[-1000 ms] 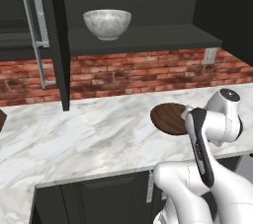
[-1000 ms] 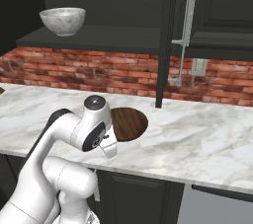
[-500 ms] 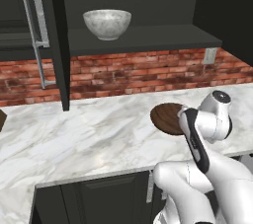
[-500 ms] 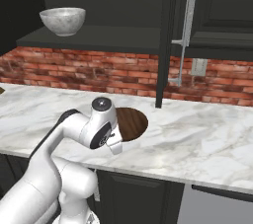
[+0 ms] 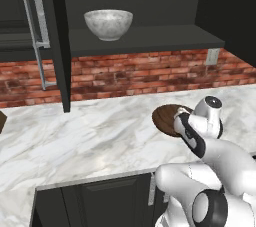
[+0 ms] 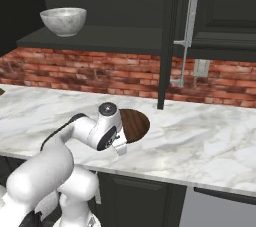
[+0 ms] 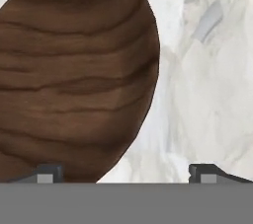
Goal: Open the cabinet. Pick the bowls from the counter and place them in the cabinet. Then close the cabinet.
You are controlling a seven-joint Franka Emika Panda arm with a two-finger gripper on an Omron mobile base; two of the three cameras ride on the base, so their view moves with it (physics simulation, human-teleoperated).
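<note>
One wood bowl [image 7: 74, 70] edge btwn jaws.

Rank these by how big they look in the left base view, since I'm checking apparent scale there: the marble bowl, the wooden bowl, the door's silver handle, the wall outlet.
1. Silver handle, the longest by far.
2. Marble bowl on the cabinet shelf.
3. Wooden bowl on the counter; the arm covers part of it, so its place behind the marble bowl is unsure.
4. Wall outlet, clearly the smallest.

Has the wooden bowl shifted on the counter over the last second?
No. In the left base view the wooden bowl sits at the same spot on the counter, below the same stretch of brick wall; the arm alone shifted.
</note>
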